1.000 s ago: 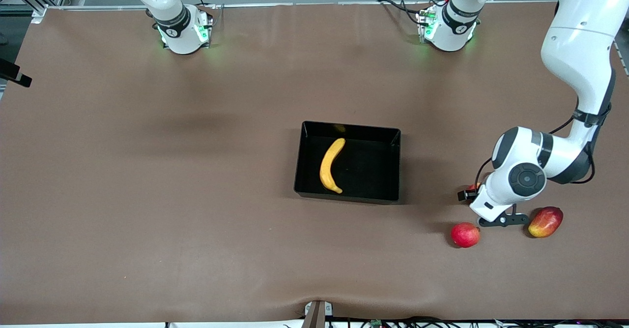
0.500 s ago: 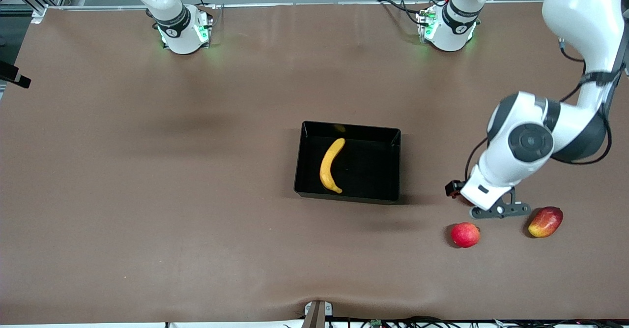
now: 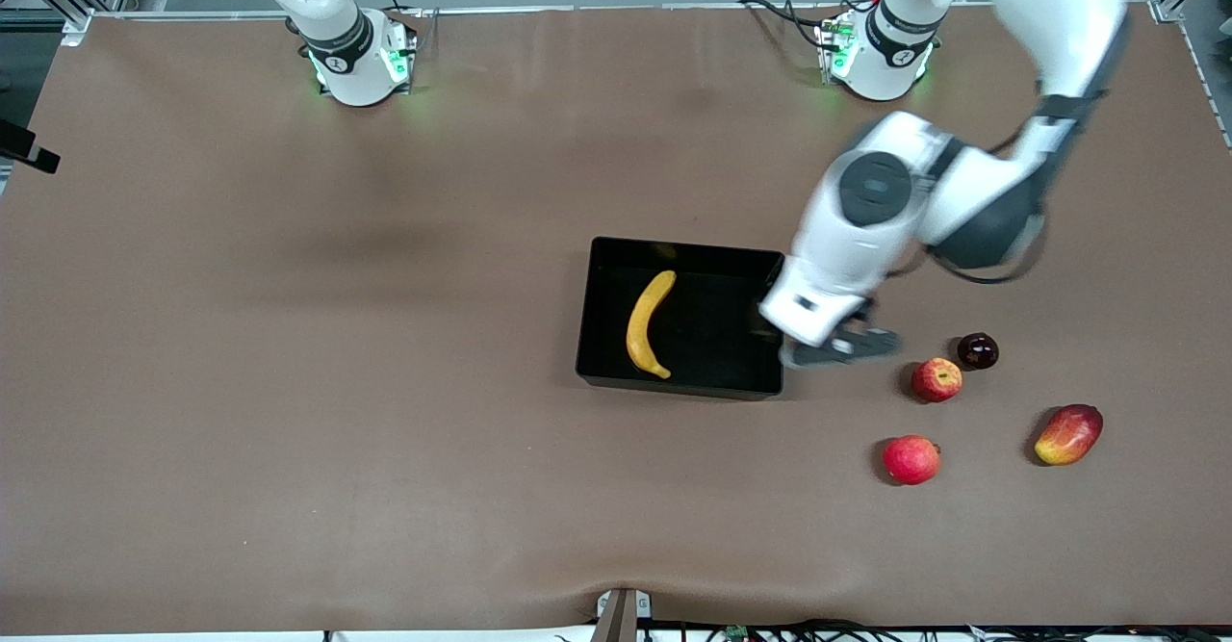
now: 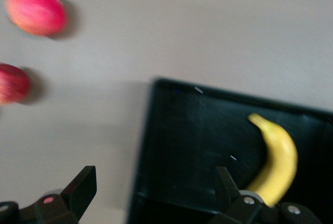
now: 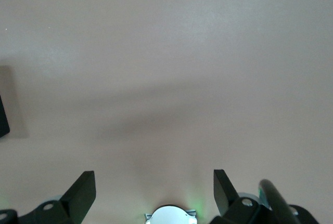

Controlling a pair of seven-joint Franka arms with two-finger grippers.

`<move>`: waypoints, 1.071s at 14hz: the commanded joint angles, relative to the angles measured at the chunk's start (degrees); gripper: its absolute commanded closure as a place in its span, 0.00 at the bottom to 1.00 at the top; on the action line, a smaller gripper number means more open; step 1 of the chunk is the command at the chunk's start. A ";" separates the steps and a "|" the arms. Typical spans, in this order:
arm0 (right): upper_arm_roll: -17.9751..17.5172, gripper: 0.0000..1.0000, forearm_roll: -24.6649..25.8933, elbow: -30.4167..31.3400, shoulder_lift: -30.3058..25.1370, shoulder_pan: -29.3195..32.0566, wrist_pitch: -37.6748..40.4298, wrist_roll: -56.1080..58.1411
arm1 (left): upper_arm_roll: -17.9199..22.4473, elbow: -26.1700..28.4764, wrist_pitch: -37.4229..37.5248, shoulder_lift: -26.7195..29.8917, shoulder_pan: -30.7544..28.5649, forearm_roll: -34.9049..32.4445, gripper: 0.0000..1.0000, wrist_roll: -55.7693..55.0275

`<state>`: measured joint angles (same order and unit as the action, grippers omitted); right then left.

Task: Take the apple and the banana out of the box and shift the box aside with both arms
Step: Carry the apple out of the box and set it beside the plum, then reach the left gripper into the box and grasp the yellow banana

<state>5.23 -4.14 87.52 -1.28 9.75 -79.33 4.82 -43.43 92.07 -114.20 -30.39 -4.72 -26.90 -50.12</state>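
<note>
- The table (image 3: pixel 289 334) carries the box (image 3: pixel 760 267), a shallow black tray at its middle, and a cluster of fruit toward the left arm's end.
- The left arm (image 3: pixel 962 209) reaches from its base down over the box's wall at that end. The left gripper (image 3: pixel 835 346) hangs over that wall and the table just beside it, fingers (image 4: pixel 83 185) spread wide and holding nothing.
- The right gripper (image 5: pixel 155 188) is also spread and empty, looking down on bare table near its own base; that arm waits.
- The banana (image 3: pixel 649 322) lies inside the box, toward the right arm's end, with its dark tip nearest the front camera.
- The apple (image 3: pixel 936 379) sits on the table outside the box, so that half of the emptying looks done. A dark round fruit (image 3: pixel 978 350) is just beside it; a pinker round fruit (image 3: pixel 911 459) and a mango (image 3: pixel 1068 434) lie nearer the camera.
- Step in hand, as I judge it: the left arm is going for the banana.
- The next move calls for carrying the gripper over the banana's middle, turning the fingers across its length, and lowering without catching the box wall. The two-arm push of the box comes only after that.
</note>
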 commanded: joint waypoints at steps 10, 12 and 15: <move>-0.84 0.00 -1.14 -1.21 1.10 1.42 0.14 0.46 | 10.80 -2.60 -19.20 -15.83 19.38 -5.79 0.00 -2.44; -0.84 0.00 -1.14 -1.30 1.45 1.42 0.14 0.54 | 13.97 -2.51 -21.32 -16.63 21.85 -5.79 0.00 -2.53; -0.84 0.00 -1.05 -1.91 1.80 1.07 0.23 0.63 | 15.39 -2.60 -22.12 -17.86 23.27 -5.71 0.30 -2.44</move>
<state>5.17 -4.23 87.46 -0.53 9.75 -79.58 4.82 -28.94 90.82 -135.40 -47.45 17.73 -31.46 -52.50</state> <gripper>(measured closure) 0.000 0.000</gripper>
